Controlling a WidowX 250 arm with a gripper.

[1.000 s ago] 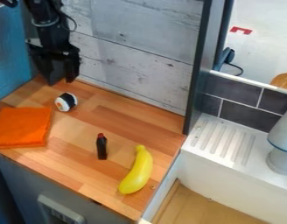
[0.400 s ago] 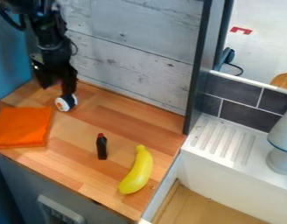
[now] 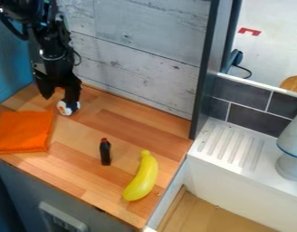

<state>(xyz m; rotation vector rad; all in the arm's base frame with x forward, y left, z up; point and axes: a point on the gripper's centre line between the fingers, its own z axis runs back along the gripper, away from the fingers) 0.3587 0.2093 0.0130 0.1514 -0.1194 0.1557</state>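
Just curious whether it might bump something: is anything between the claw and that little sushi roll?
Nothing visible: the claw hangs right at the sushi roll, one finger overlapping it in view. The orange cloth, dark bottle and banana lie off to the sides.

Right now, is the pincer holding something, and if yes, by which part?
Nothing is held. The pincer is open, one finger over the roll, the other finger away from it. I cannot tell if they touch.

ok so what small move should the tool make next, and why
Probably a slight shift toward the picture's right before lowering: the open tool has one finger overlapping the small round toy in view, while the other hangs left of it.
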